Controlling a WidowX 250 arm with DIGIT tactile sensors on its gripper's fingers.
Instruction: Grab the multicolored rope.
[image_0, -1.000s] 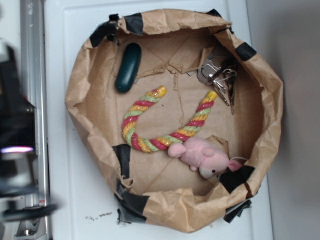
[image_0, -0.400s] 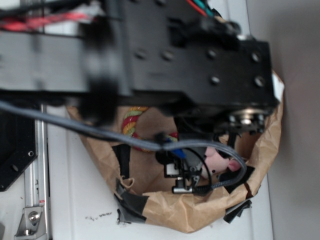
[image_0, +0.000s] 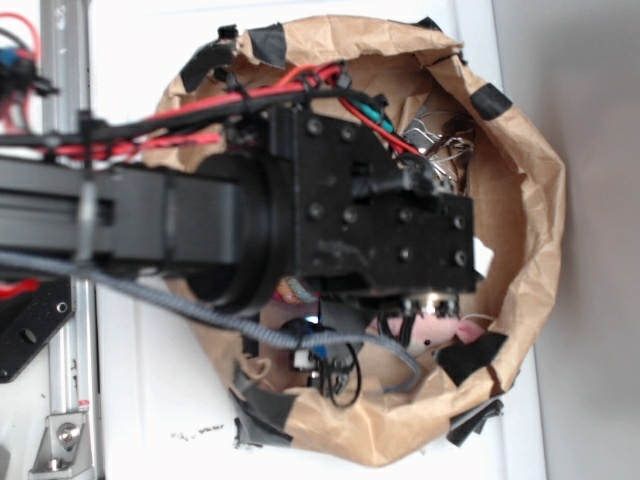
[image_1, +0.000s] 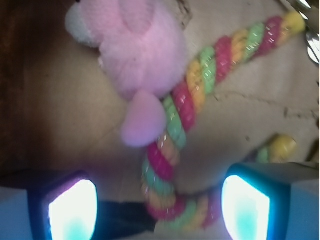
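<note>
The multicolored rope (image_1: 192, 107), twisted from red, yellow and green strands, lies on brown paper and runs from the upper right of the wrist view down to a bend between my fingers. My gripper (image_1: 159, 207) is open above that bend, with the glowing fingertips (image_1: 245, 209) wide apart on either side. A pink plush toy (image_1: 135, 47) rests against the rope. In the exterior view the black arm (image_0: 330, 215) hides nearly all of the rope (image_0: 292, 292); only a small piece shows below the arm.
A crumpled brown paper basin (image_0: 530, 200) with black tape patches rings the scene. Shiny metal clips (image_0: 450, 140) lie at its far right. The pink toy's face (image_0: 440, 333) peeks out under the arm. White table surface surrounds the basin.
The arm has swung in from the left over the basin and shifted, now covering the rope and the dark green object seen a second ago.
</note>
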